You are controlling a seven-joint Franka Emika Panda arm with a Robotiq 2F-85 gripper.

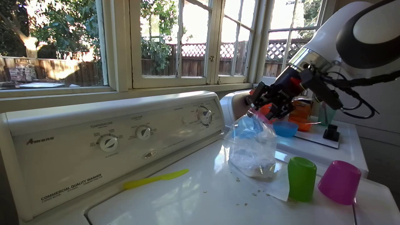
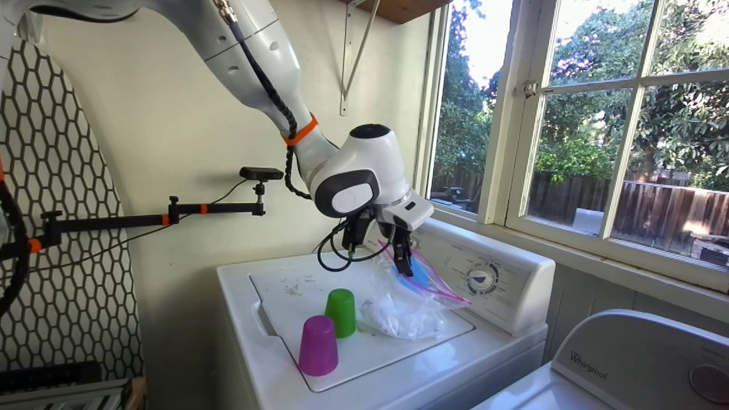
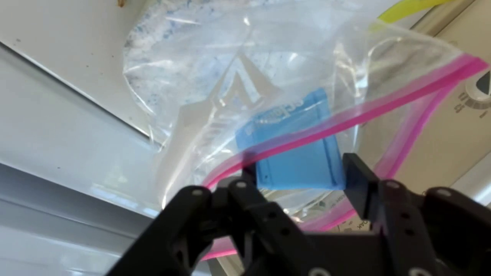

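Note:
A clear zip bag (image 1: 250, 156) with a pink seal stands on the white washer lid in both exterior views (image 2: 401, 316). In the wrist view its mouth is open, and white, blue-specked stuff (image 3: 215, 57) lies in its bottom. A blue plastic cup or scoop (image 3: 303, 165) is at the bag's mouth; its lower part shows through the film. My gripper (image 3: 299, 172) has its fingers well apart, with the blue cup filling the gap and touching both pads. One fingertip is behind the pink seal. In the exterior views the gripper (image 1: 262, 107) (image 2: 404, 265) points down at the bag's top.
A green cup (image 1: 302, 179) and a magenta cup (image 1: 340, 182) stand upside down beside the bag. A yellow knife (image 1: 156, 178) lies along the control panel (image 1: 162, 131). Crumbs (image 1: 254, 193) dot the lid. Blue (image 1: 285, 128) and orange bowls stand on the neighbouring machine. Windows rise behind.

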